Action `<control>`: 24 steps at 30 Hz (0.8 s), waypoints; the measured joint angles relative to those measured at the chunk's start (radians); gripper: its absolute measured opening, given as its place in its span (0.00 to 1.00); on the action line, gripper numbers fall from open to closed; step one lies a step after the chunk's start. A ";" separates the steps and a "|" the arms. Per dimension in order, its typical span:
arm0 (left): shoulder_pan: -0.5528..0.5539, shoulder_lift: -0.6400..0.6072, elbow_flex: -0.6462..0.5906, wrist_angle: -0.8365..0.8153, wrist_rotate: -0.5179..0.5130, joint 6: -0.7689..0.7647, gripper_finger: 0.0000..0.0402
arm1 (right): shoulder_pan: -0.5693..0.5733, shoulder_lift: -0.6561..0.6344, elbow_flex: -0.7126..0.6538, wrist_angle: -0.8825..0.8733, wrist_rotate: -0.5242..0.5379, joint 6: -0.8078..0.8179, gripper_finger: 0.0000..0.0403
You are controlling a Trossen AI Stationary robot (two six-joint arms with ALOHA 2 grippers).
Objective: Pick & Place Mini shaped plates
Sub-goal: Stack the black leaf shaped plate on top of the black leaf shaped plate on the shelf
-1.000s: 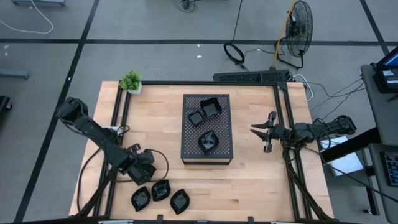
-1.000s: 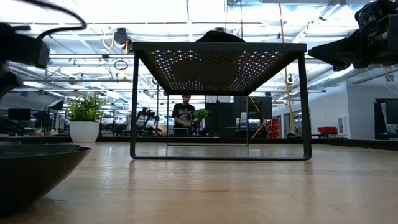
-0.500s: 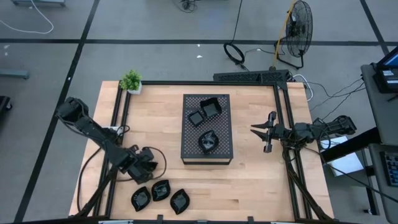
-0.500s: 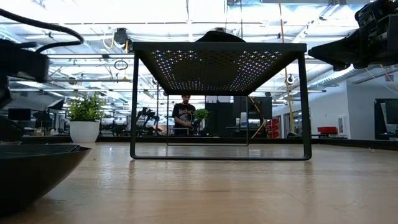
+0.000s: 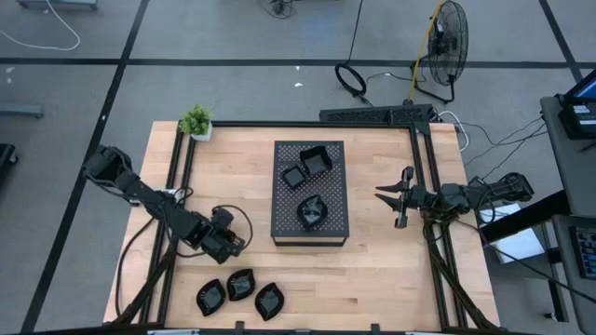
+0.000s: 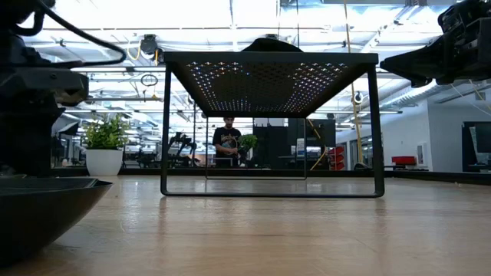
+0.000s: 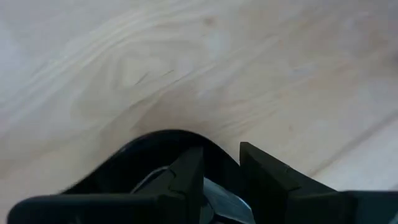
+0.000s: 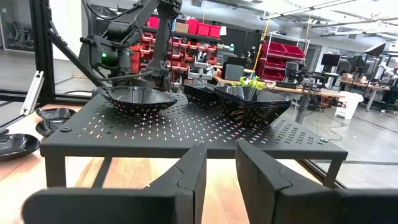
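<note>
Plate in hand: none; a glossy black mini plate (image 7: pixel 143 168) lies on the table below the left gripper's fingers, which look parted in the left wrist view.
Left gripper: the left gripper (image 5: pixel 233 244) is at the near-left corner of the perforated stand (image 5: pixel 335 228), beside it and not yet over it.
Plates waiting: three loose plates (image 5: pixel 240 285) lie in a close row on the table (image 5: pixel 391 279), on the near side of the stand towards the left arm (one of them fills the low view's corner (image 6: pixel 38 211)).
Plates delivered: on top of the stand are two stacks of square plates (image 5: pixel 307 166) at its far end and a rounded wavy plate (image 5: pixel 311 212) at its near end.
Right gripper: the right gripper (image 5: pixel 396 198) waits off the stand's right side, fingers slightly parted and holding nothing.
Progress: judged well along; several plates are stacked on the stand, none is in transit, three are left to collect.
Backdrop: a potted plant (image 5: pixel 196 121) stands beyond the stand's far-left corner.
</note>
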 joint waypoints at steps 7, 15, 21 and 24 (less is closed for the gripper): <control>0.027 -0.093 0.011 -0.031 -0.003 -0.120 0.26 | 0.000 0.000 0.000 0.000 0.000 0.000 0.18; -0.027 -0.193 0.029 -0.068 0.088 -0.354 0.26 | 0.000 0.000 0.000 0.000 0.000 0.000 0.18; -0.136 -0.168 0.029 -0.223 0.251 -0.675 0.26 | 0.000 0.000 0.000 0.000 0.000 0.000 0.18; -0.183 -0.160 0.029 -0.284 0.300 -0.783 0.26 | 0.000 0.000 0.000 0.000 0.000 0.000 0.18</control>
